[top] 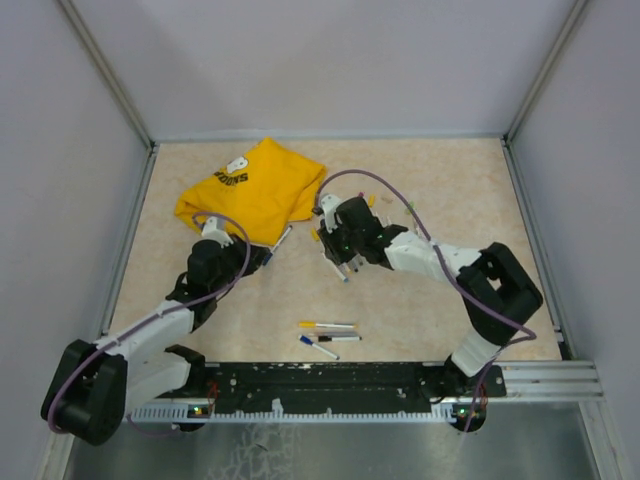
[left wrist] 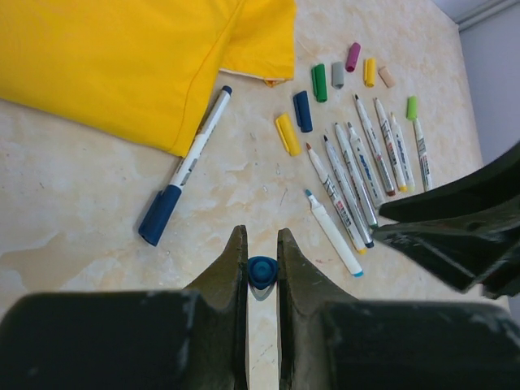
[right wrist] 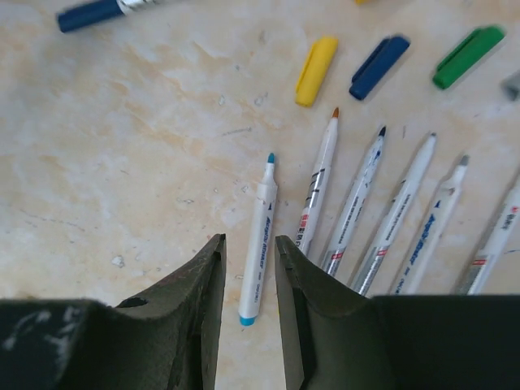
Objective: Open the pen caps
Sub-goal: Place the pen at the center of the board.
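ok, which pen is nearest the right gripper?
The turquoise-tipped pen at the row's end: it lies right under the open right gripper; the others lie off to one side.

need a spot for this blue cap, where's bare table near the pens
Bare table lies between the capped blue pen and the teal-tipped pen. Crowded: the uncapped pen row and loose caps beside the yellow shirt.

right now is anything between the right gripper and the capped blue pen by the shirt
Nothing visible: only bare table between the right gripper and the capped blue pen. An uncapped pen lies under its open jaws.
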Controlling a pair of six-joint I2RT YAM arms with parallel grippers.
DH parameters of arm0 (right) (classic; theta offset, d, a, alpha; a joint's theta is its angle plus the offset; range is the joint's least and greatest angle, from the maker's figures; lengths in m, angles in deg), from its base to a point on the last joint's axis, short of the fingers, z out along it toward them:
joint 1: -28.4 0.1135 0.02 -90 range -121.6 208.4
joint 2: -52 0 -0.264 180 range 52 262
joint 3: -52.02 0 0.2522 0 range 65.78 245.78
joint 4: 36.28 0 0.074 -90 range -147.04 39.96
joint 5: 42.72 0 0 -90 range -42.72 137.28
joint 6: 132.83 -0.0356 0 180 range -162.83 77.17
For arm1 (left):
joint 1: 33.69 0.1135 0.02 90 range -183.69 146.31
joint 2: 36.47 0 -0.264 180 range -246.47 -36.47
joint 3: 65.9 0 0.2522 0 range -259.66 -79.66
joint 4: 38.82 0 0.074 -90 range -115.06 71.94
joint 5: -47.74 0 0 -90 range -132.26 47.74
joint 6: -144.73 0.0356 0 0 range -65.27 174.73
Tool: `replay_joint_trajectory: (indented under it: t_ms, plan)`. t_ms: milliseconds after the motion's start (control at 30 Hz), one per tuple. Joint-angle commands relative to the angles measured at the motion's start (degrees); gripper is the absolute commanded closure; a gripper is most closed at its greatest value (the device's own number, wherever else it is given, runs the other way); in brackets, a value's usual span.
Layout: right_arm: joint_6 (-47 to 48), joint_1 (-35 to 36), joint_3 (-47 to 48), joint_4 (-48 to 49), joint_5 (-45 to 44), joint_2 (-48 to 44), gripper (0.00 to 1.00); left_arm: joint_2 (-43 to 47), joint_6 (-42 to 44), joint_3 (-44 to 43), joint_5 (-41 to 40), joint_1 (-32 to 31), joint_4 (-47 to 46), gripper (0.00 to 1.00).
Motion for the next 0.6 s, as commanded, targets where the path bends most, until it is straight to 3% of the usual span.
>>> replay_joint_trajectory:
  t_ms: [0, 200, 400, 567]
  plan:
    - [5.0, 0.6, -0.1, 2.6, 1.5, -9.8, 0.70, -2.8, 0.4, -0.7, 5.0, 0.2, -1.8, 1.00]
    - [12.1, -2.3, -1.0, -0.7, 9.7, -16.9, 0.64, -8.3, 0.9, -3.8, 6.4, -2.5, -1.4, 1.00]
    - [21.3, -8.6, 1.8, -10.7, 24.9, -18.1, 0.62, -13.3, 3.0, -8.8, 0.4, -8.8, 2.1, 1.00]
    - [23.6, -9.4, 2.3, -12.9, 27.0, -19.1, 0.60, -17.2, 4.7, -13.0, -4.4, -12.5, 5.0, 1.00]
